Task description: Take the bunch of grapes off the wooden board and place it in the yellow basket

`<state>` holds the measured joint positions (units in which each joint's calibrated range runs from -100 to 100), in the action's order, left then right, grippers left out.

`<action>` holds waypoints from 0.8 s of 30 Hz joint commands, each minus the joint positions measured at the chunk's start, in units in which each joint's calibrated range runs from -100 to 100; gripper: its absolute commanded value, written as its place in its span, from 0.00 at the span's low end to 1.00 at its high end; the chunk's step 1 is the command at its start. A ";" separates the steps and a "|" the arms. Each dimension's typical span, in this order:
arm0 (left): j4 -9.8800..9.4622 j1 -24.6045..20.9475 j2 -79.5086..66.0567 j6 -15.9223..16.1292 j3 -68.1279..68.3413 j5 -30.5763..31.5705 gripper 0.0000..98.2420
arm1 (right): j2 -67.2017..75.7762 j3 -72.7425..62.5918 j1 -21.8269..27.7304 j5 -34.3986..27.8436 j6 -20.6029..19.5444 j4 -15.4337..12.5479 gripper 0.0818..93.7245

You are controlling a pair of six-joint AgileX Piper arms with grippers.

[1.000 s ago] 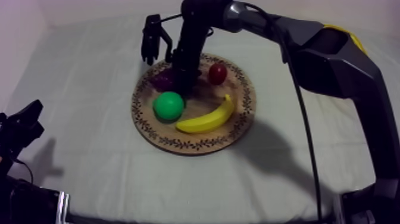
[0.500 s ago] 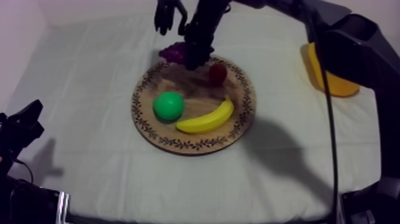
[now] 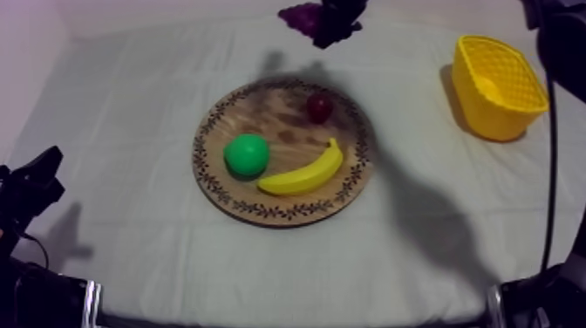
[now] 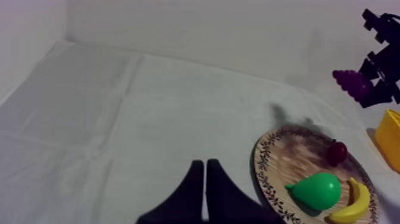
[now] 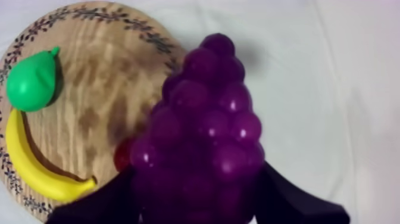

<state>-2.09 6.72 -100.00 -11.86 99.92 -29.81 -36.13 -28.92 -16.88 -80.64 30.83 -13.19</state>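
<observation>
The purple bunch of grapes (image 3: 303, 16) hangs in the air beyond the far rim of the round wooden board (image 3: 262, 209), with my right gripper (image 3: 337, 19) shut on it. In the right wrist view the grapes (image 5: 205, 137) sit between my black fingers (image 5: 291, 199), high over the board's edge (image 5: 107, 89). The yellow basket (image 3: 495, 85) stands at the table's right, apart from the grapes. My left gripper (image 3: 30, 187) rests low at the left, its fingers (image 4: 204, 179) together as a wedge with nothing in them.
On the board lie a green pear (image 3: 247, 155), a banana (image 3: 303, 173) and a small red fruit (image 3: 319, 106). The left wrist view has the grapes (image 4: 354, 84) held above the cloth, higher in the view than the board (image 4: 286, 161) and the basket (image 4: 390, 137).
My right gripper has lifted the grapes off the board and carried them up and away toward the far side. The arm no longer covers the basket. The left arm has not moved.
</observation>
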 commanded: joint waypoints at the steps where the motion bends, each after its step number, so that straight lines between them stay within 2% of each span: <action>1: 0.02 -0.03 0.00 0.02 -0.03 -0.02 0.00 | 4.18 4.67 1.32 1.89 -1.19 0.38 0.30; 15: 0.02 -0.03 0.00 0.02 -0.03 -0.02 0.00 | 25.21 31.32 9.41 17.17 -8.59 5.32 0.30; 24: 0.02 -0.03 0.00 0.02 -0.03 -0.02 0.00 | 32.93 41.82 13.87 24.21 -15.71 9.50 0.31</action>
<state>-2.09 6.72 -100.00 -11.86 99.92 -29.81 -3.88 11.13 -3.52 -57.33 17.28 -4.44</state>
